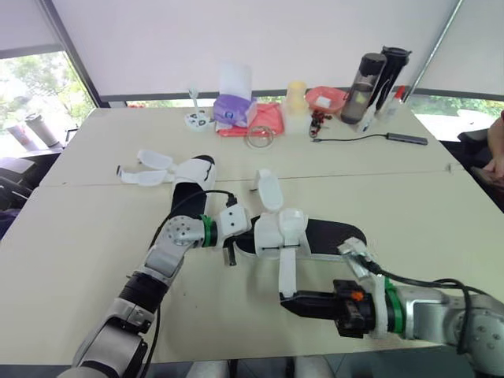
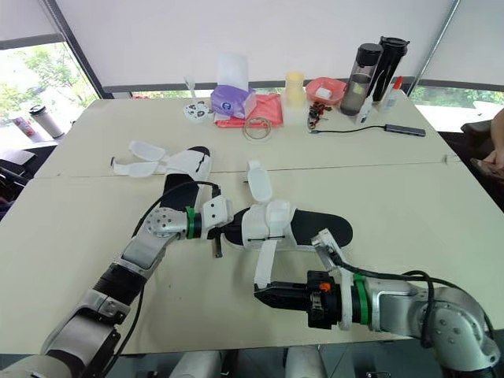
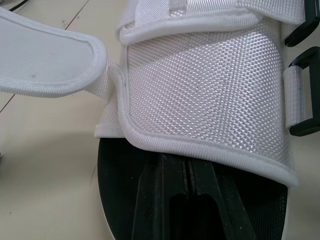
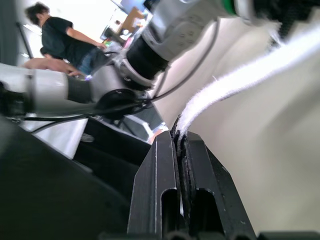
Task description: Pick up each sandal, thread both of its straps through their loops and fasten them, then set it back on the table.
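Observation:
A black-soled sandal (image 1: 331,235) with white straps lies on the table (image 1: 79,236) in the middle. Its lower strap (image 1: 287,272) hangs out toward me, and my right gripper (image 1: 285,300) is shut on the strap's end, as the right wrist view shows with the white strap tip (image 4: 210,95) between the fingers (image 4: 160,185). My left gripper (image 1: 234,238) is shut at the sandal's left end, its fingers (image 3: 187,200) pressed together on the black sole under the white woven upper (image 3: 200,85). The other strap (image 1: 266,189) stands open. A second sandal (image 1: 189,177) lies behind, its straps spread open.
Along the table's far side stand a purple tissue box (image 1: 231,110), a pink cloth (image 1: 264,120), a yellow cup (image 1: 295,106), a pink bowl (image 1: 324,98), two dark bottles (image 1: 374,79) and a cable (image 1: 370,138). A person's arm (image 1: 496,142) shows at the right edge.

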{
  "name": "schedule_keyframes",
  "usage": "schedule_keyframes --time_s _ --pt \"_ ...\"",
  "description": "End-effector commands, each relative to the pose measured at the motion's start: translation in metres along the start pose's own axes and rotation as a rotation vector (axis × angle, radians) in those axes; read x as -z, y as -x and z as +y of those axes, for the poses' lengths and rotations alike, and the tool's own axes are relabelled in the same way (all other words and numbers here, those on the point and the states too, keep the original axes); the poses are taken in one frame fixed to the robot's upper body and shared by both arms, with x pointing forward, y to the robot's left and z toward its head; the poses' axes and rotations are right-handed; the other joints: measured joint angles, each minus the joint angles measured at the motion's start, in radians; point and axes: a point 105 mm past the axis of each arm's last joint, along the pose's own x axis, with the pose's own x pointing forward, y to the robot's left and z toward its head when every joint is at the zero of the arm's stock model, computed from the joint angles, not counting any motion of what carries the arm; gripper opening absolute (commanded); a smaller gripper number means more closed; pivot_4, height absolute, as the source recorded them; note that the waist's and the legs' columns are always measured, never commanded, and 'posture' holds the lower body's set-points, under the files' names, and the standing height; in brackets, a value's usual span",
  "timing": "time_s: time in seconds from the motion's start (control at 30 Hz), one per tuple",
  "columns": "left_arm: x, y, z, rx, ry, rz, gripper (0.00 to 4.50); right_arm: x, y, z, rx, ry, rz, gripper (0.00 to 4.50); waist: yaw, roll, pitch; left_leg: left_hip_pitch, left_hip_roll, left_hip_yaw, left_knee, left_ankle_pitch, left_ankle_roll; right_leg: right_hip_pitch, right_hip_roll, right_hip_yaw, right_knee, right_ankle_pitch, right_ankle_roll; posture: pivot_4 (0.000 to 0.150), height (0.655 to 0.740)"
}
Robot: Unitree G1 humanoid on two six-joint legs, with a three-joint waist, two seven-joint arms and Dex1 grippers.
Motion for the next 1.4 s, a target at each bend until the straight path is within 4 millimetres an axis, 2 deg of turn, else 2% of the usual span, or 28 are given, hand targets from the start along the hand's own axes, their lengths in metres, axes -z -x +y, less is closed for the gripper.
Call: schedule_keyframes --time_s 0.03,0.3,0.4,0.63,0.8,1.07,1.33,1.4 --pt "0.023 -0.004 -0.016 0.061 0.043 0.078 0.0 0.001 -0.003 0.033 -0.112 0.043 0.037 0.05 0.001 0.0 0.0 0.0 0.0 0.0 0.0 0.0 0.0 0.0 0.0 0.0 0.0 0.001 -0.001 0.15 0.74" --pt "0.022 -0.007 -0.017 0.061 0.041 0.07 0.0 0.033 -0.006 0.046 -0.118 -0.032 0.139 0.05 0.003 0.0 0.0 0.0 0.0 0.0 0.0 0.0 0.001 0.0 0.0 0.0 -0.001 0.0 -0.001 0.15 0.74" --pt "0.023 -0.007 -0.017 0.064 0.04 0.069 0.0 0.036 -0.006 0.043 -0.105 -0.04 0.134 0.05 -0.001 0.0 0.0 0.0 0.0 0.0 0.0 0.0 0.001 0.0 0.0 0.0 -0.001 0.0 -0.001 0.15 0.74" --pt "0.022 -0.009 -0.016 0.066 0.039 0.066 0.0 -0.015 -0.008 0.019 -0.054 -0.035 -0.098 0.05 -0.002 -0.001 -0.001 0.0 0.0 0.001 0.001 0.0 0.001 0.001 0.0 0.0 -0.001 -0.003 -0.001 0.15 0.74" --pt "0.023 -0.006 -0.024 0.105 0.065 0.062 0.0 -0.028 -0.004 0.012 -0.033 -0.068 -0.177 0.05 -0.002 -0.001 -0.001 0.0 0.0 0.0 0.001 -0.001 0.001 0.0 0.0 0.0 -0.001 -0.001 -0.004 0.15 0.74" --pt "0.029 0.0 -0.042 0.191 0.116 0.093 0.0 -0.062 0.004 0.001 -0.015 -0.142 -0.366 0.05 -0.003 0.0 -0.001 0.0 0.001 0.001 0.0 -0.001 0.002 0.0 0.0 0.0 -0.001 -0.001 -0.004 0.15 0.74" --pt "0.033 0.0 -0.047 0.197 0.124 0.108 0.0 -0.075 -0.003 -0.011 0.012 -0.173 -0.42 0.05 -0.004 0.001 -0.002 0.0 0.0 0.001 0.0 -0.001 0.002 0.0 0.0 0.0 -0.001 -0.001 -0.004 0.15 0.74" --pt "0.033 0.0 -0.046 0.188 0.123 0.107 0.0 -0.078 -0.003 -0.017 0.038 -0.188 -0.432 0.68 -0.004 0.002 -0.003 0.0 0.0 0.0 0.0 -0.001 0.002 0.0 0.0 0.0 -0.001 -0.001 -0.004 0.15 0.74"
